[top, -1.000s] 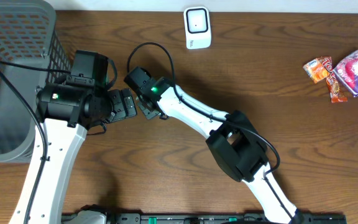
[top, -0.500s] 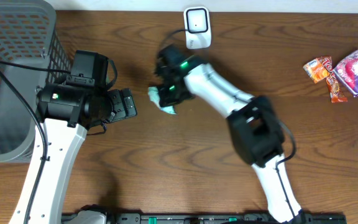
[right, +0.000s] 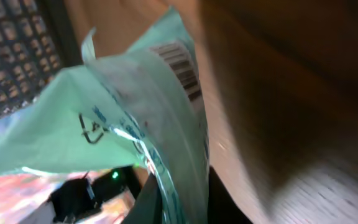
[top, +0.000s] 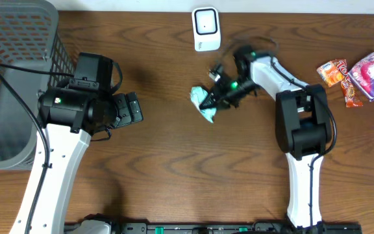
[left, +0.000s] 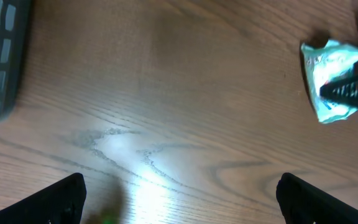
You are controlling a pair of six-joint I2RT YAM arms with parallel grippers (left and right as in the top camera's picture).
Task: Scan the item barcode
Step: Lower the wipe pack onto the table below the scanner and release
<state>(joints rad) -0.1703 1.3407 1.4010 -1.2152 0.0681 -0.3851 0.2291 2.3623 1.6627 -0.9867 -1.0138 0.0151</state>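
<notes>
Right gripper [top: 217,97] is clamped on one edge of the teal packet [top: 204,104], which juts from its tip. It is likely light, crinkly, floppy film (barcode [right: 182,68] near one edge), so pinch clear of that. Left gripper [top: 135,107] gapes, empty.

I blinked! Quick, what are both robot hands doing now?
Left gripper: open, holding nothing.
Right gripper: shut on the crinkly mint-green plastic packet.

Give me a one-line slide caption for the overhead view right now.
Right gripper holds a mint-green packet near the white scanner; left gripper open and empty.
</notes>
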